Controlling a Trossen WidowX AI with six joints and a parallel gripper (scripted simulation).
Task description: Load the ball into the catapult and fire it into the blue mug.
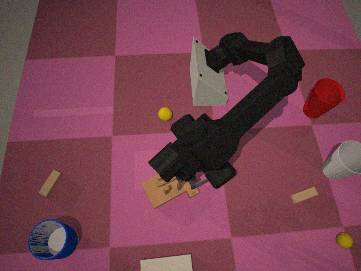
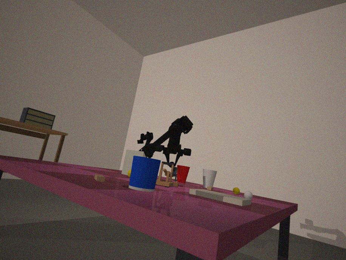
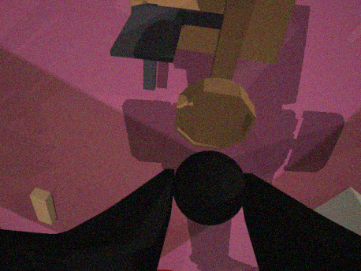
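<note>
A smooth, dark ball (image 2: 171, 166) (image 3: 210, 187) is gripped between the fingers of the gripper (image 2: 171, 164) (image 3: 208, 180), just beside the octagonal cup of the wooden catapult (image 1: 156, 195) (image 2: 165, 183) (image 3: 214, 114). In the top view, the catapult's long axis is slanted, its cup end hidden under the arm (image 1: 248, 102) (image 2: 173, 136) and its other end pointed lower left. The glossy, cylindrical blue mug (image 1: 71, 242) (image 2: 144, 173) is stood beyond that end.

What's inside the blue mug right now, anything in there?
From the top view, the blue mug shows a pale round bottom and no ball on the part in sight. The near wall may cover a strip of the inside.
</note>
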